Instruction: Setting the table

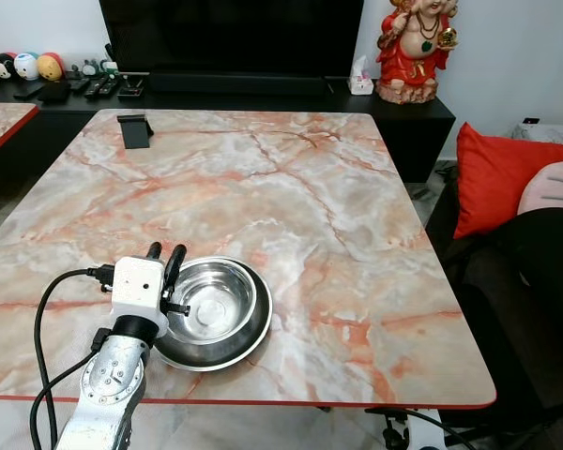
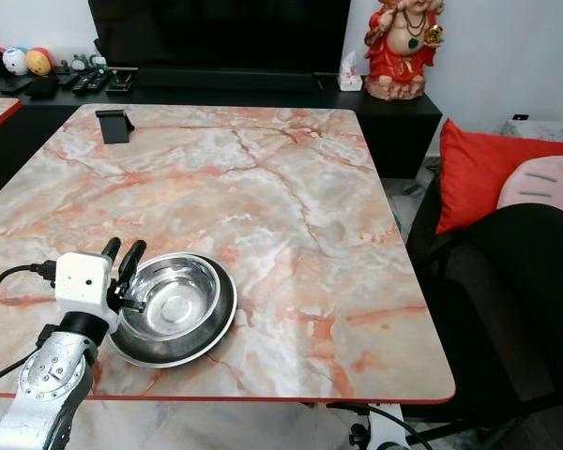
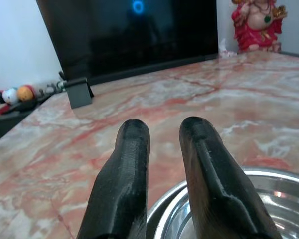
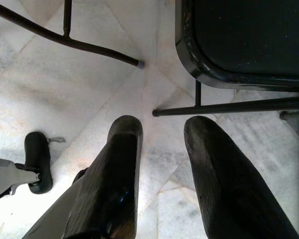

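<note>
A shiny steel bowl [image 1: 216,309] sits flat on the marble table [image 1: 291,187], close to its near edge on the left. My left gripper [image 1: 166,251] reaches over the bowl's left rim. One finger is outside the rim and the other inside it, and they are open around the rim. In the left wrist view the bowl's rim [image 3: 224,184] runs out from between the two black fingers [image 3: 132,149]. My right gripper [image 4: 162,127] hangs open beside the table over the tiled floor, holding nothing.
A small black stand [image 1: 134,129] rests at the table's far left. Behind the table is a black TV unit with a red statue [image 1: 415,47] and remotes [image 1: 103,86]. A red cushion [image 1: 507,178] and dark seat lie at the right. Chair legs [image 4: 89,47] cross the floor.
</note>
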{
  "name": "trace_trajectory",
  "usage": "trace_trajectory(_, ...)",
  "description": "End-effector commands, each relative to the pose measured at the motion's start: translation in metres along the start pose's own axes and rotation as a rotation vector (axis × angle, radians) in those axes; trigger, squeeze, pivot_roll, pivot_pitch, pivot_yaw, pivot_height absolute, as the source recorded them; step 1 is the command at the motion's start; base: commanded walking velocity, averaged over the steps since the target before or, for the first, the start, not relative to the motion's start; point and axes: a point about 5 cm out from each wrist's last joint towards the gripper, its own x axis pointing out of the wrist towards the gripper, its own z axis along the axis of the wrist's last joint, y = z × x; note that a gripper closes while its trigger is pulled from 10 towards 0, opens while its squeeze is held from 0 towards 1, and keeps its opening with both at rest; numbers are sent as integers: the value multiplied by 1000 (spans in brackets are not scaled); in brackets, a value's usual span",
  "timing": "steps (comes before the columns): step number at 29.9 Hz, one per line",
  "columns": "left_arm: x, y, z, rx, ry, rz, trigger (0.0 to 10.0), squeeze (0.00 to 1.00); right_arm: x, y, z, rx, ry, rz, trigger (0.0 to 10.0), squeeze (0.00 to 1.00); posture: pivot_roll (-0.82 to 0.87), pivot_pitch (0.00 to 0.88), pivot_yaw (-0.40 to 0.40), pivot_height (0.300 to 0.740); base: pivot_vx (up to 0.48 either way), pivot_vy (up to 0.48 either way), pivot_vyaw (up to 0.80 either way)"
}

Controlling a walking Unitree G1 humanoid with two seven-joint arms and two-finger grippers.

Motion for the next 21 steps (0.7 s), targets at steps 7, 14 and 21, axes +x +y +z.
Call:
trace_trajectory(7,-5,4,-3,38,-14,21,10000,0,-1,-4,-1,10,-15,-31,10000,0,1,0,-34,740,0,0,0)
trace_trajectory(14,-2,13,-3,35,-17,64,10000,0,-1,-4,-1,9,-9,-45,10000,0,-7,0,-31,740,0,0,0)
trace_trajectory(21,-2,15,-2,26,-19,80,10000,0,-1,-4,-1,14,3,-52,10000,0,-13,0,-24,740,0,41,0)
